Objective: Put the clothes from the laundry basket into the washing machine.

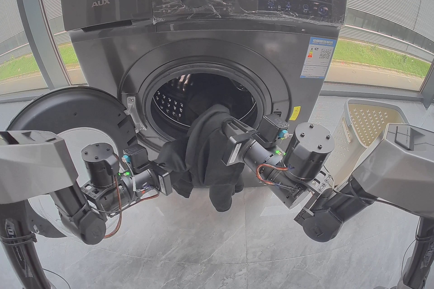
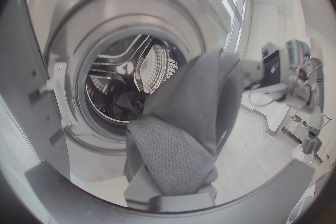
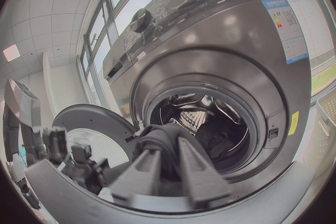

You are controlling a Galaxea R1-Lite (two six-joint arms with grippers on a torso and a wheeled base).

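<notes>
Saw garment (image 1: 208, 154) hanging across washer (image 1: 203, 46) mouth, pinched up top by right gripper (image 3: 169, 156), clamped lower by left gripper (image 1: 167, 179) (mesh lining seen from left wrist). Spotted clothes (image 3: 218, 137) inside drum (image 2: 154, 63) from both wrists; caught basket (image 1: 346, 127) beside washer from head.

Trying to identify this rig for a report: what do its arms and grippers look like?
The left arm and right arm are black tubes with round, capped joint motors, under angular grey shells. Loose orange and black cables loop near each wrist, beside small green lights. The left gripper and right gripper are black; the right's fingers are tapered wedges.
</notes>
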